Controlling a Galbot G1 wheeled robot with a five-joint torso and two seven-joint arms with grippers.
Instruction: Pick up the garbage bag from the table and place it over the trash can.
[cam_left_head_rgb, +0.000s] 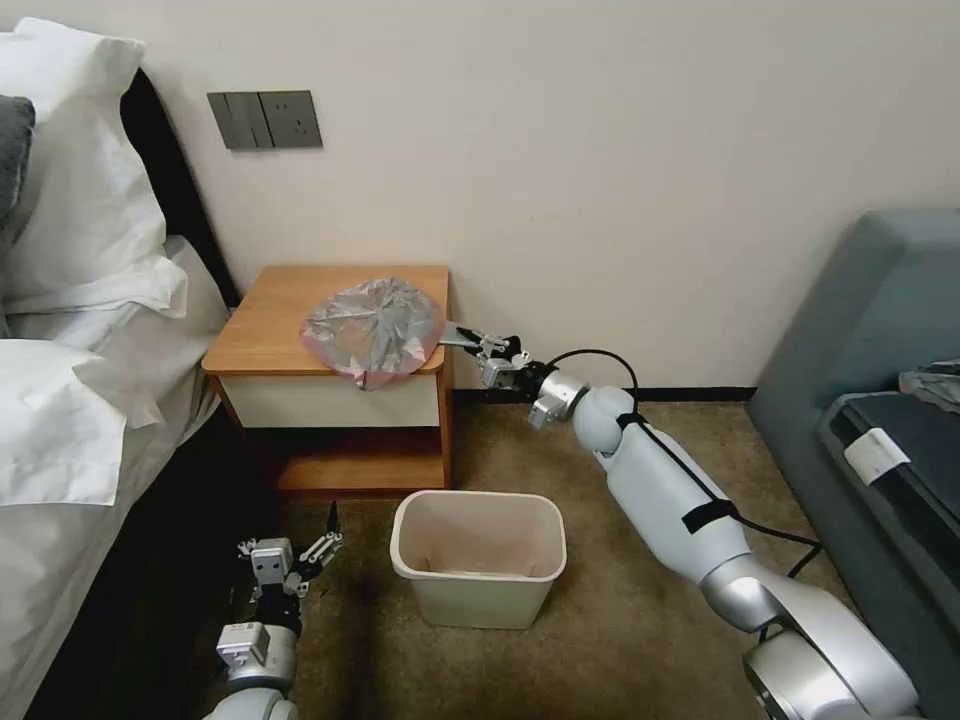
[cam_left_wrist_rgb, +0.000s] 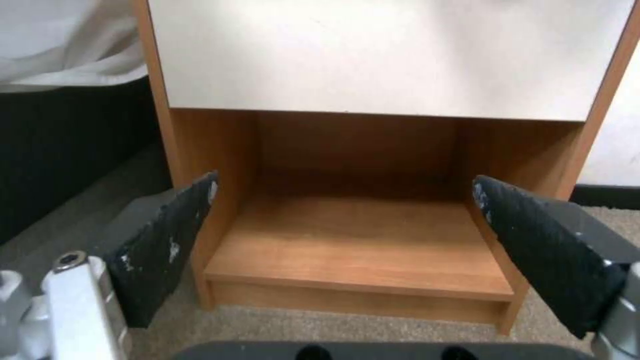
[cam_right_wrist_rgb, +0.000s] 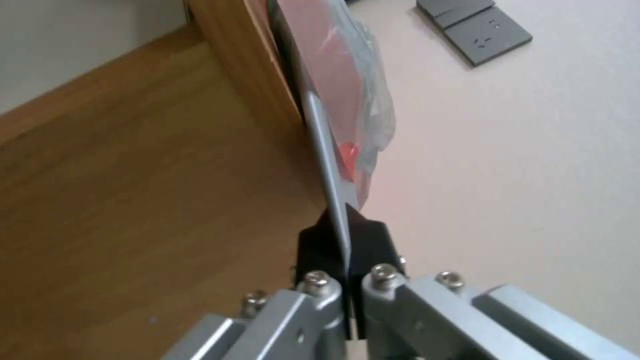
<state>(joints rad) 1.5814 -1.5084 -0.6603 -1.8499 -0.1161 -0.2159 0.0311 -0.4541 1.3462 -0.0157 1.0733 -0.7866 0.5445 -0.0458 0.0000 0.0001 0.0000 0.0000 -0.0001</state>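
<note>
Item: garbage bag (cam_left_head_rgb: 374, 328). Crinkly grey-silver plastic with a pinkish-red edge, lying on the right front part of the nightstand (cam_left_head_rgb: 280, 310), its rim overhanging the front edge above the white drawer.

Item: right gripper (cam_left_head_rgb: 462, 337). At the nightstand's right side, level with the top. In the right wrist view its fingers are pressed together on a thin flat grey piece at the bag's edge (cam_right_wrist_rgb: 347, 145), red film lying against it. Whether the film itself is caught, I cannot tell.

Item: left gripper (cam_left_head_rgb: 325, 530). Low near the floor, beside the bed, facing the nightstand's open lower shelf (cam_left_wrist_rgb: 360, 250); fingers spread wide, holding nothing.

Item: trash can (cam_left_head_rgb: 478, 560). Cream plastic, on the carpet in front of the nightstand, well apart from the bag.

Handling note: thin film slips and clings. My judgement: lift slowly, clear the tabletop edge before swinging toward the bin, and keep the pinch firm so the mouth stays reachable for the idle left gripper.
</note>
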